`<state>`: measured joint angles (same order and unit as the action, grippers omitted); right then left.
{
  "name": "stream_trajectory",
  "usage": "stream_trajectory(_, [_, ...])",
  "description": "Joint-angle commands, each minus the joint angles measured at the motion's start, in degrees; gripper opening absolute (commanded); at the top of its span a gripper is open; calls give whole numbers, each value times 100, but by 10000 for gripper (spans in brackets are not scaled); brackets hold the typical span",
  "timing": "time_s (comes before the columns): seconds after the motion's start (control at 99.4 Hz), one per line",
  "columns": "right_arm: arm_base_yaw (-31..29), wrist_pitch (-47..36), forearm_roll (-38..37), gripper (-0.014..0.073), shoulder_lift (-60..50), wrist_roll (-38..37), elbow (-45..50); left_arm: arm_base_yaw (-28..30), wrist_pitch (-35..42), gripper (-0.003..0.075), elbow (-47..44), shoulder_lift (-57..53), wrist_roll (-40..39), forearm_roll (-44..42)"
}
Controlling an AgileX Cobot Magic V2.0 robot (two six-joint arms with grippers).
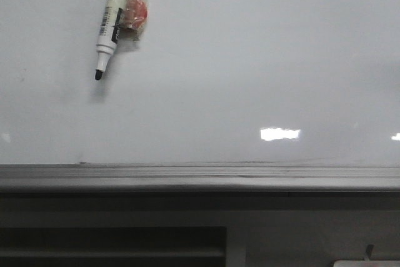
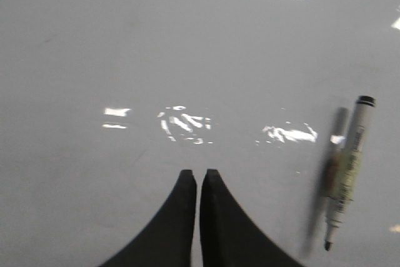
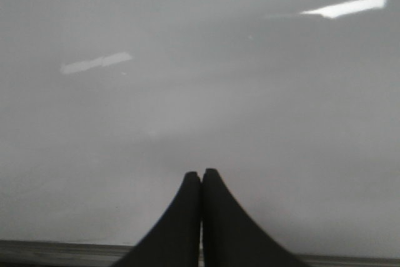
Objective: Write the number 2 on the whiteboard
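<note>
Both claws, left (image 2: 199, 176) and right (image 3: 201, 176), are pressed together and empty; the white marker pen (image 2: 347, 166) lies off beside the left claw on the bare glossy whiteboard (image 1: 250, 79), so a fumbled grasp could knock it away.

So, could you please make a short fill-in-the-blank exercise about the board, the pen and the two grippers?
1. The tip of the marker pen is ____ in colour.
2. The whiteboard shows no written ____ yet.
3. The jaws of the left gripper and the right gripper are both ____.
4. In the front view, a small red object is attached beside the ____.

Missing words: black; number; shut; pen
</note>
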<state>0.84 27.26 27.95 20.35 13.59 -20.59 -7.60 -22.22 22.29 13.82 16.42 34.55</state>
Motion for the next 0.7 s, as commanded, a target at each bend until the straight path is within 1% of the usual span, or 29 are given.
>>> stream_trajectory(0.0, [119,-184,-1,-33,339,142,-411,-506,244,-19,357,390,342,92])
stream_trajectory(0.03, [174,-140,-1,-11,380,189,-455,-651,267,-19,387,513,393,92])
stream_trajectory(0.05, [203,-138,11,13,396,213,-473,-756,281,-17,384,563,393,92])
stream_trajectory(0.07, [218,-113,11,57,421,222,-502,-859,338,-10,394,659,393,106])
stream_trajectory(0.081, [230,-100,11,57,420,222,-502,-894,332,-10,394,685,393,106])
stream_trajectory(0.121, [253,-78,11,144,423,222,-541,-1088,381,20,394,813,393,169])
stream_trajectory(0.131, [266,-78,22,177,423,222,-539,-1119,404,27,394,865,393,185])
stream_trajectory(0.151, [266,-78,34,212,423,222,-539,-1208,436,52,394,945,393,234])
stream_trajectory(0.201, [277,-88,59,349,423,222,-539,-1405,548,122,394,1131,393,404])
stream_trajectory(0.252, [277,-88,121,433,423,222,-539,-1597,747,218,394,1310,393,524])
stream_trajectory(0.272, [277,-88,157,453,423,222,-539,-1675,811,243,394,1387,393,567])
stream_trajectory(0.322, [277,-88,185,468,423,222,-539,-1857,1077,333,394,1567,393,655])
stream_trajectory(0.382, [277,-88,207,468,423,222,-539,-2096,1303,395,438,1802,406,667])
stream_trajectory(0.543, [277,-100,312,468,423,222,-539,-2703,1595,398,756,2515,633,632])
stream_trajectory(0.584, [277,-100,321,468,423,222,-539,-2844,1778,398,854,2743,633,607])
stream_trajectory(0.694, [277,-100,340,468,423,222,-539,-3070,2164,398,1069,3384,633,568])
